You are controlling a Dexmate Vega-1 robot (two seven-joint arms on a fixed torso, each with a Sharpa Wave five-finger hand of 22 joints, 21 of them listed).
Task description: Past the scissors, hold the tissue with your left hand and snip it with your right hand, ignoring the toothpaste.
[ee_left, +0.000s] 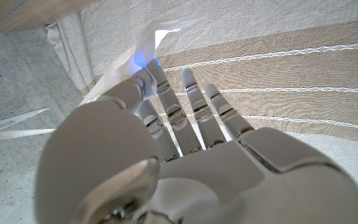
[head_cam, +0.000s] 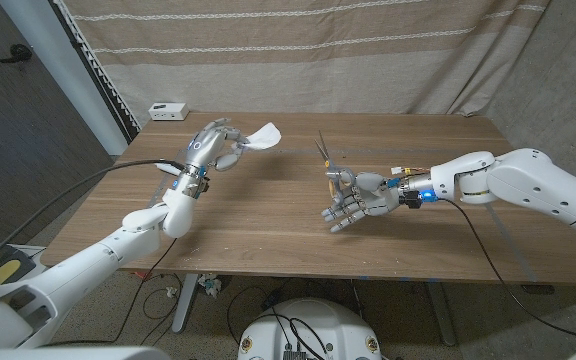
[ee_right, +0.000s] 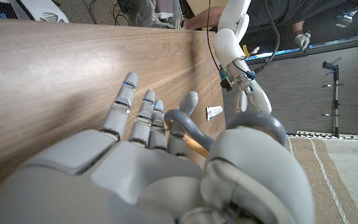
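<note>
White, thin tissue (head_cam: 261,136) sits upper left of centre, pinched in the left hand (head_cam: 211,148) and lifted off the wooden table (head_cam: 268,220). Small white box (head_cam: 168,110) rests at the table's far left corner. Right of centre, the right hand (head_cam: 353,200) grips grey-handled scissors (head_cam: 324,152), blades pointing up and away (open or closed, too small to tell). Tissue and blades are well apart. No toothpaste identifiable. Risks: the limp sheet may fold away from the blades and tear instead of cutting, or slip from a light pinch; blades could strike the left fingers.
</note>
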